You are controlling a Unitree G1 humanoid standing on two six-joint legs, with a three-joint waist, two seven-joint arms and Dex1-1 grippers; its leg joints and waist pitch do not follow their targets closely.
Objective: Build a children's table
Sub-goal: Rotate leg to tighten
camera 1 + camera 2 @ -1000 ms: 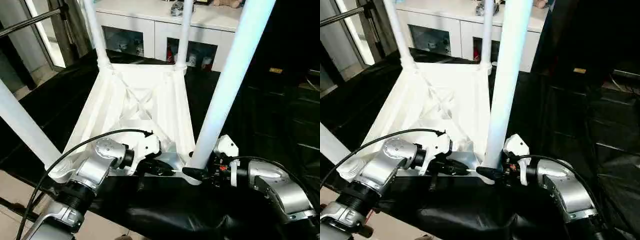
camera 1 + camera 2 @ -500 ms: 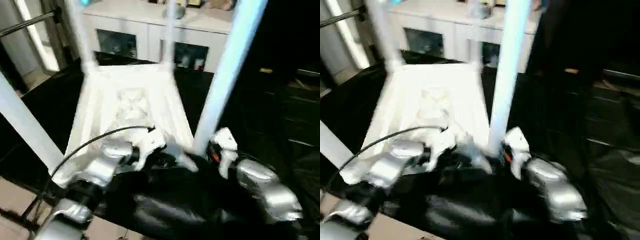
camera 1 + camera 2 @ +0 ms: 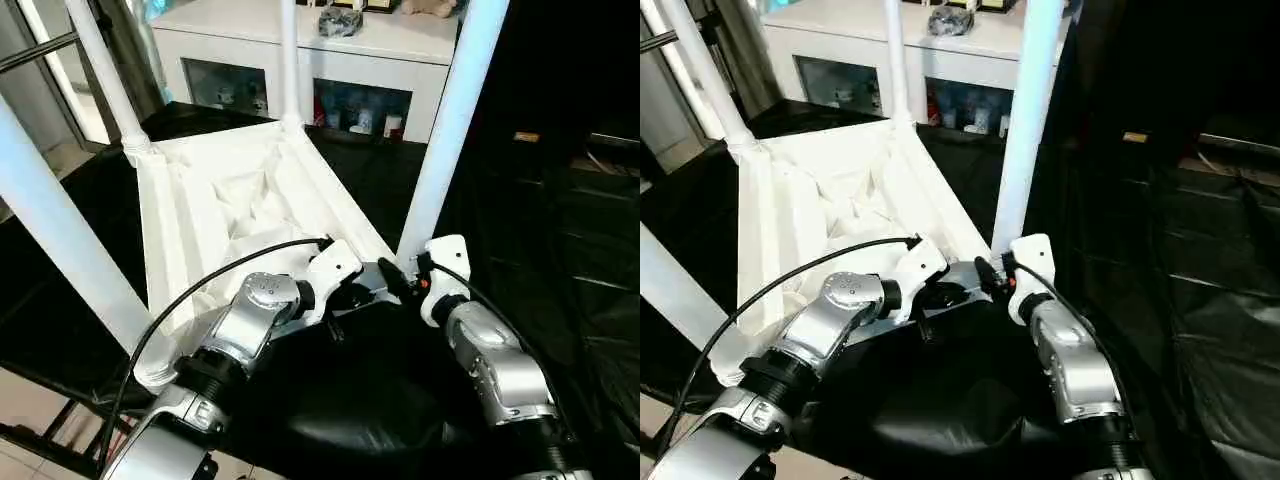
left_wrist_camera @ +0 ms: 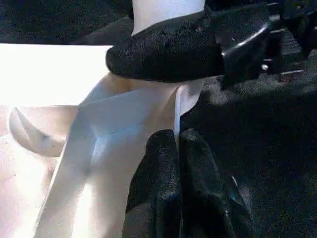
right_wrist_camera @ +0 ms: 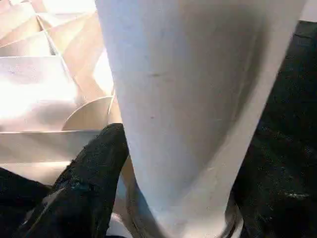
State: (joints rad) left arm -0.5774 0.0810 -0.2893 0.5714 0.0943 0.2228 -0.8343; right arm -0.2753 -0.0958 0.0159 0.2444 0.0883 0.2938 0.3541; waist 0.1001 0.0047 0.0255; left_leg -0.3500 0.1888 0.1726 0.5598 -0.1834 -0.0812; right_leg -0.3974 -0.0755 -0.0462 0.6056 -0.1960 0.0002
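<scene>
The children's table lies upside down on black cloth, its ribbed white underside facing up and its white legs standing upright in the corner sockets. My left gripper is shut on the thin rim of the top beside the near right corner. My right gripper is at the foot of the near right leg. It is open, with the leg standing between its fingers. One finger lies against the leg's base, and the far side of the leg is hidden.
A white cabinet with glass doors stands behind the table. Black cloth covers the ground around it and to the right. A metal bar crosses the upper left, and the near left leg rises close to my left arm.
The table itself has been turned, its far end swinging to the left. Both grippers remain at the near right corner, the left one still shut on the rim.
</scene>
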